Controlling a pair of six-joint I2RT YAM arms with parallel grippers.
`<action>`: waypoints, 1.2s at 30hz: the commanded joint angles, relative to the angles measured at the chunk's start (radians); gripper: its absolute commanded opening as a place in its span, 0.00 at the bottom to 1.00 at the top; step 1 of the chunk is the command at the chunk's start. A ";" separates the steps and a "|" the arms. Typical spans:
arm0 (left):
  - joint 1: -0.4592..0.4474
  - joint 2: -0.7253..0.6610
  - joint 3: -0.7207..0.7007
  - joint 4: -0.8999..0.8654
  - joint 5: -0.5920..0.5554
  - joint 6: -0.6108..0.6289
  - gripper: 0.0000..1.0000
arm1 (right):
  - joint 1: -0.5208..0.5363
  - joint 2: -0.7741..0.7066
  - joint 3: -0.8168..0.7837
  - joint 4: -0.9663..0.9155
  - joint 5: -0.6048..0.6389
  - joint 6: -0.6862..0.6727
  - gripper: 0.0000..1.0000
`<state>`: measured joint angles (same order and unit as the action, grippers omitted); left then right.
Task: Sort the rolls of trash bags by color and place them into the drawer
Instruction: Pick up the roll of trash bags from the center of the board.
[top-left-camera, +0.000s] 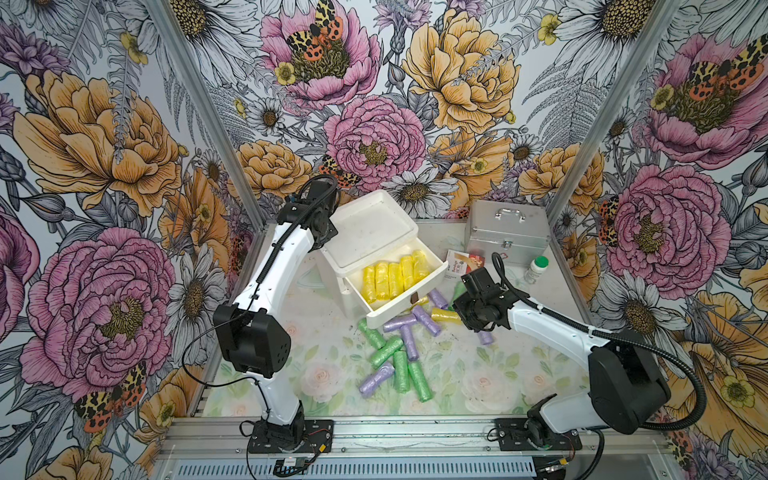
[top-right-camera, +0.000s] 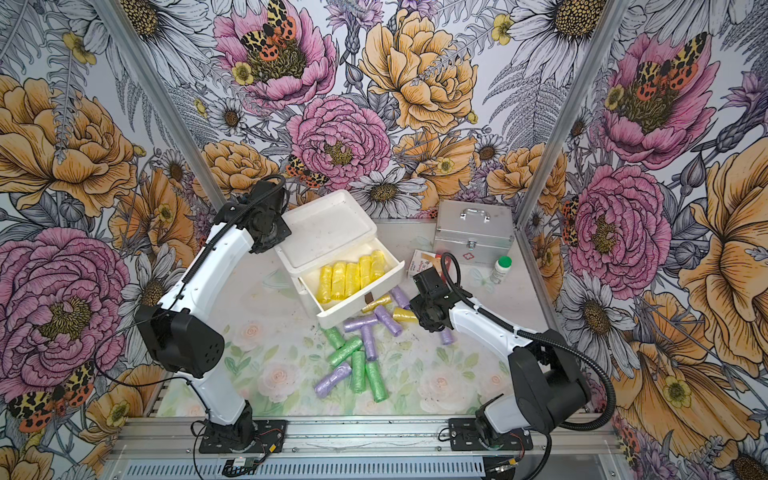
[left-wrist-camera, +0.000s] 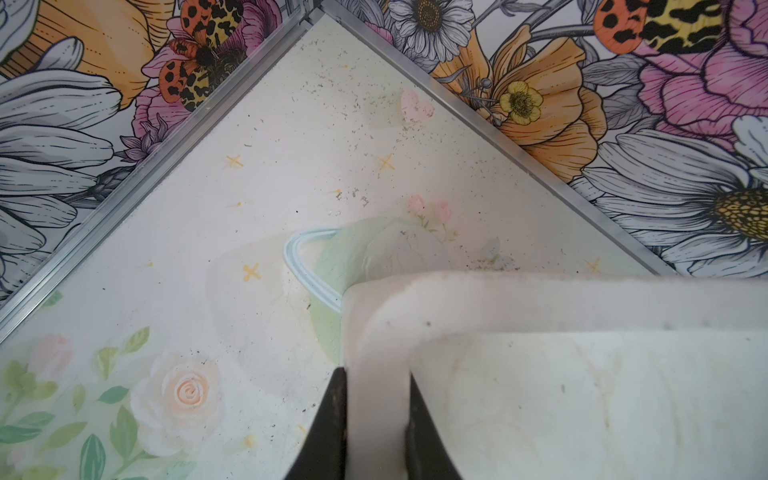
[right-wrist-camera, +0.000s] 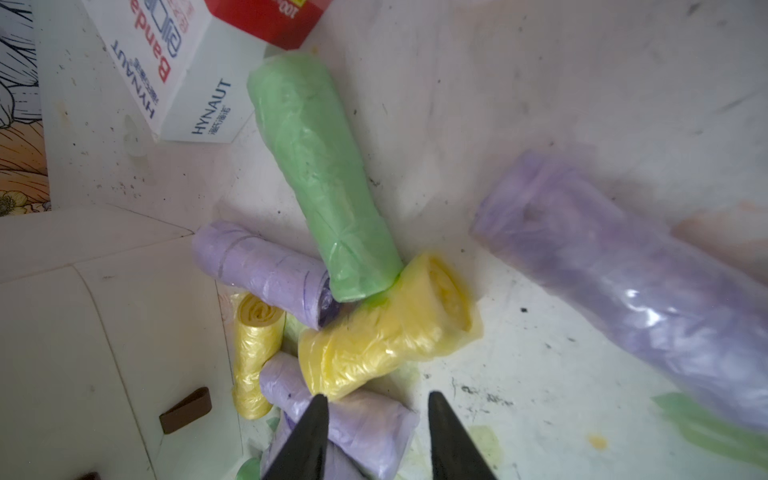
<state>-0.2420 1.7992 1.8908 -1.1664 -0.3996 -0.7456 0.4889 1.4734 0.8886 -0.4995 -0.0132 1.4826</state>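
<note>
Right gripper (right-wrist-camera: 377, 398), lower centre, part-open and empty, just short of crinkly yellow plastic roll (right-wrist-camera: 374, 340): apparently mid-pick, must advance and close; left gripper (left-wrist-camera: 376, 384) clamps white plastic drawer unit (left-wrist-camera: 582, 305).

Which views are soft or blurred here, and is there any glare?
Right wrist view: the lilac roll nearest the lens is smeared, with a glare spot; the green roll and yellow roll are sharp. Left wrist view: the drawer unit rim is soft, the mat sharp. Both top views: evenly lit, sharp.
</note>
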 joint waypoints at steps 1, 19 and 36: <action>-0.020 0.112 -0.072 0.056 0.301 -0.133 0.00 | 0.016 0.044 0.034 0.052 -0.015 0.051 0.40; -0.014 0.117 -0.082 0.056 0.304 -0.119 0.00 | 0.029 0.176 0.040 0.073 0.026 0.080 0.39; -0.010 0.113 -0.084 0.057 0.306 -0.118 0.00 | -0.024 0.219 0.071 0.073 0.058 0.000 0.47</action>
<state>-0.2417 1.7947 1.8820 -1.1591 -0.3992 -0.7444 0.4759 1.6657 0.9352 -0.4099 0.0074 1.5131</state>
